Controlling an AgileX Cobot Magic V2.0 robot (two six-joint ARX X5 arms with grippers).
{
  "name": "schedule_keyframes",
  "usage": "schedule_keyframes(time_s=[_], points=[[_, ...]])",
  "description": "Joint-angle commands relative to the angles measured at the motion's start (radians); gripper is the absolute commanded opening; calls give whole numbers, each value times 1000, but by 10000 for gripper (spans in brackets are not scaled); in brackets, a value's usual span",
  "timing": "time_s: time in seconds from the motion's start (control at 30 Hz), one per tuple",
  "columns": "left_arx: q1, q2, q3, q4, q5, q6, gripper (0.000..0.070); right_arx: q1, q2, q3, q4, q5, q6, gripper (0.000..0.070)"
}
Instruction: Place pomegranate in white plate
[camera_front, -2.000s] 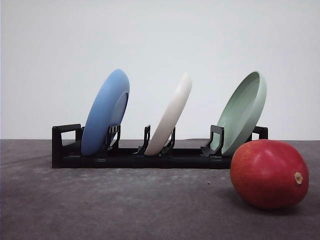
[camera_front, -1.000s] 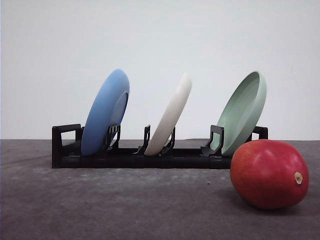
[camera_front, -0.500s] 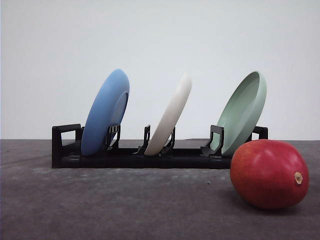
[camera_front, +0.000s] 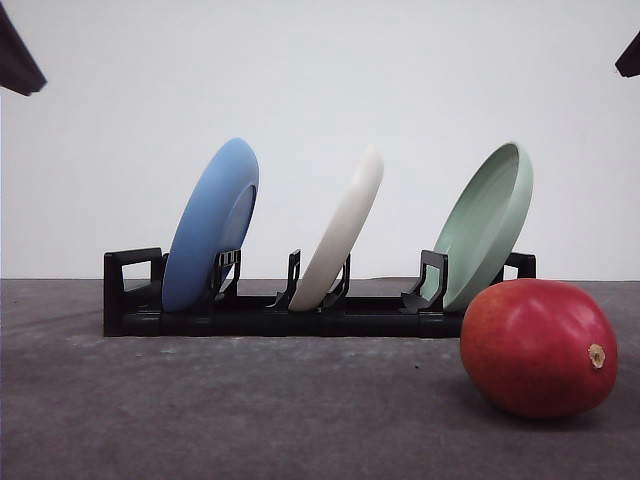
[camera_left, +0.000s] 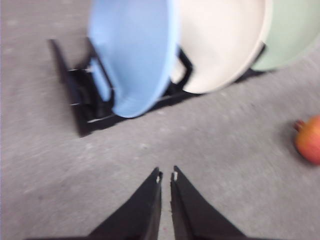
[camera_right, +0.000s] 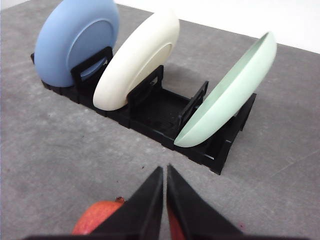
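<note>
The red pomegranate (camera_front: 538, 347) lies on the grey table at the front right, its tan stem nub facing right. It also appears in the left wrist view (camera_left: 310, 140) and, partly hidden behind the fingers, in the right wrist view (camera_right: 97, 217). The white plate (camera_front: 343, 232) stands tilted on edge in the middle slot of a black rack (camera_front: 130, 300); both wrist views show it too (camera_left: 225, 45) (camera_right: 135, 67). My left gripper (camera_left: 166, 176) hangs shut and empty over bare table in front of the rack. My right gripper (camera_right: 165, 170) is shut and empty above the pomegranate.
A blue plate (camera_front: 212, 225) stands in the rack's left slot and a pale green plate (camera_front: 487, 225) in its right slot, just behind the pomegranate. Dark arm parts show in the front view's upper corners (camera_front: 15, 55) (camera_front: 630, 58). Open grey table lies in front of the rack.
Dark arm parts have come into the upper left and upper right corners of the front view. The plates, rack and pomegranate have not moved.
</note>
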Motion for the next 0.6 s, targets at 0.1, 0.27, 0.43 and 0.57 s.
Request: schedule_keyframes(time_s=[0.1, 0.27, 0.43, 0.57], points=[[-13, 3, 18, 11, 4, 22, 29, 5, 2, 19, 17, 1, -11, 4], [-13, 3, 18, 12, 5, 21, 29, 5, 2, 19, 27, 0, 15, 4], [-13, 3, 18, 12, 6, 20, 321, 5, 2, 19, 24, 0, 15, 195], [-13, 3, 18, 13, 18, 17, 366, 5, 2, 19, 24, 0, 19, 367]])
